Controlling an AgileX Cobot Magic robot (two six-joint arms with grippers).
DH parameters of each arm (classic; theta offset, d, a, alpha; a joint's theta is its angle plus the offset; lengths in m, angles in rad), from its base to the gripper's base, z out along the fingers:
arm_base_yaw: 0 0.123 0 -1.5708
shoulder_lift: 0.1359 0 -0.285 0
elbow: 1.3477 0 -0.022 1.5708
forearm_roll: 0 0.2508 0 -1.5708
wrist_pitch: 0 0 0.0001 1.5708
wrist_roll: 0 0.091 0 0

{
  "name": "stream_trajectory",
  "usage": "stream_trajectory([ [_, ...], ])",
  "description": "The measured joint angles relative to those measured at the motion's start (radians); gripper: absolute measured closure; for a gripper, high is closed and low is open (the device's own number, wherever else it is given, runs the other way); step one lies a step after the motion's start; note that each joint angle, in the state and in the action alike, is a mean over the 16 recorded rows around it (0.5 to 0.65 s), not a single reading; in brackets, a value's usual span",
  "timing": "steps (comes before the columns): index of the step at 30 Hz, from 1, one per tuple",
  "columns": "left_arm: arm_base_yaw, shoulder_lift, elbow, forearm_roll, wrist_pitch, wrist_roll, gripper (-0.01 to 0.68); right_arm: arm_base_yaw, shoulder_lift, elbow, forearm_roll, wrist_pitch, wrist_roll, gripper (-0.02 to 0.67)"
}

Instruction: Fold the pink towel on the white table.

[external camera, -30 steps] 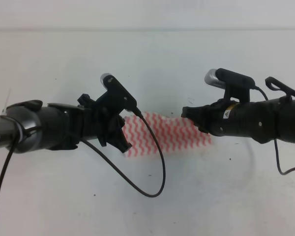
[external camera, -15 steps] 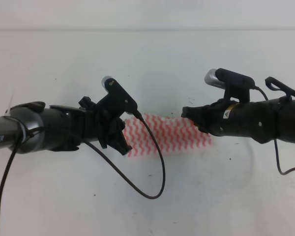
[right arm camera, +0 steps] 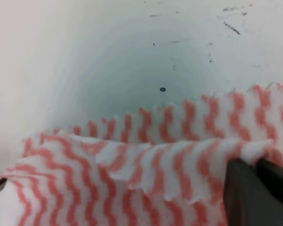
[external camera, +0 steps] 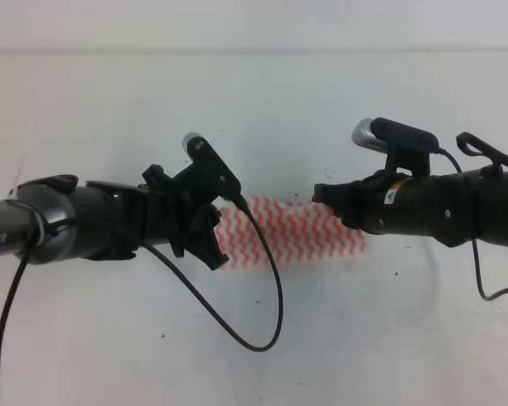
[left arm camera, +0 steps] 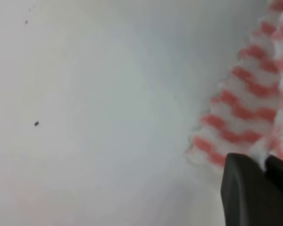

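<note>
Two tools pinch the thin pink-and-white zigzag towel on the plain white surface.
Left tool has carried its edge rightward toward right tool; fold closing.

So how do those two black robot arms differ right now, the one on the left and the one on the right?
The left end effector pinches the pink towel at its left end; the right end effector pinches its right end. A long black cable loops below the left arm, while the right arm's cable stays near the picture's edge. The left camera mount tilts; the right sits more level. Both are shut on the cloth, low over the white table.
</note>
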Motion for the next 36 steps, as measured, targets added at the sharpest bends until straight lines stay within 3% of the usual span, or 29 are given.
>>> stream_trajectory([
  [9,0.01,-0.004,-0.032,-0.032,-0.051,-0.073,0.393,0.0,0.0,0.0,-0.004,0.0,0.0,0.666],
  [14,0.014,-0.02,-0.053,-0.046,-0.073,-0.15,0.35,0.0,0.0,0.0,-0.006,0.0,0.0,0.666],
  [18,0.015,-0.04,-0.064,-0.046,-0.048,-0.232,0.375,0.0,0.0,0.0,-0.008,0.0,0.0,0.666],
  [27,0.015,-0.073,-0.065,-0.019,0.151,-0.361,0.501,0.0,0.0,0.0,-0.013,0.0,0.0,0.666],
  [36,0.015,-0.064,-0.065,0.091,0.326,-0.396,0.598,0.0,0.0,0.0,-0.015,0.0,0.0,0.666],
])
